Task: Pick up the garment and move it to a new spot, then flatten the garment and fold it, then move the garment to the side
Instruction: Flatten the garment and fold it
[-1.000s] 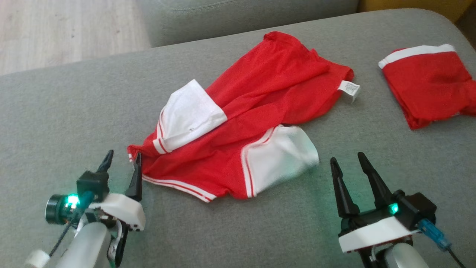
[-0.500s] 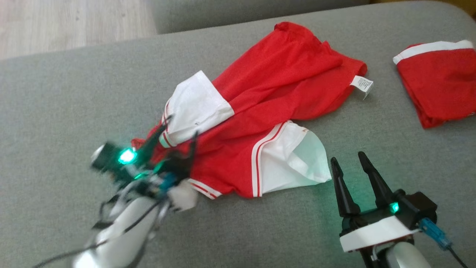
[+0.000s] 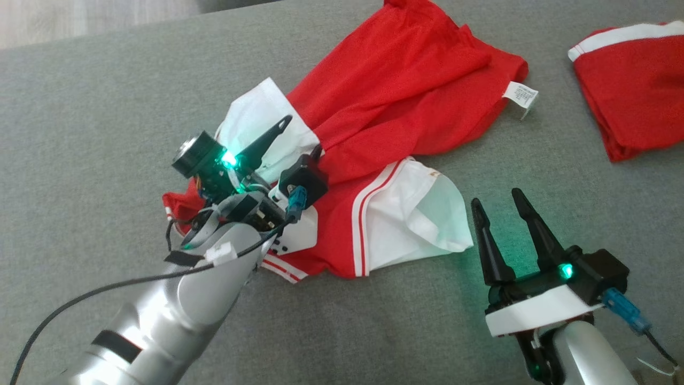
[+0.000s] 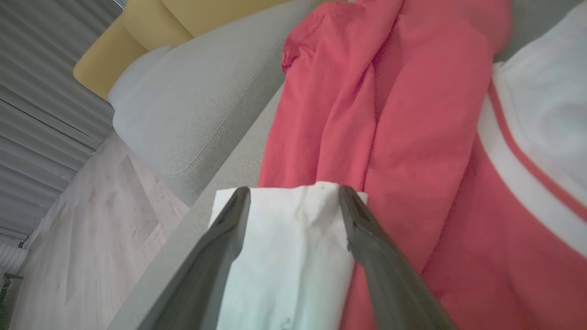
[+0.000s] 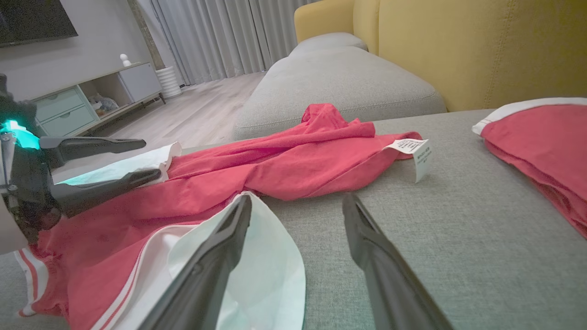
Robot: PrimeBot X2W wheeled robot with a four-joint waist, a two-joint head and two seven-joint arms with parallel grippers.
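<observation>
Left tool (image 3: 303, 133) (image 4: 293, 191): standing wide open over the garment's upper white sleeve (image 3: 251, 112) (image 4: 293, 256), whose edge is showing between its two fingers; whether it is touching cannot be told.
Right tool (image 3: 496, 198) (image 5: 297, 198): hovering wide open above the sofa cushion (image 3: 107, 107), holding nothing.
Garment (image 3: 406, 91): lying crumpled on the cushion, its red body stretching away beyond the left tool's fingertips.
Second white sleeve (image 3: 422, 219): lying just beside the right tool's left finger.
Care label (image 3: 521, 96): sticking out from the red hem, ahead of the right tool.
Folded red garment (image 3: 636, 96): resting well apart, ahead and right of the right tool.
</observation>
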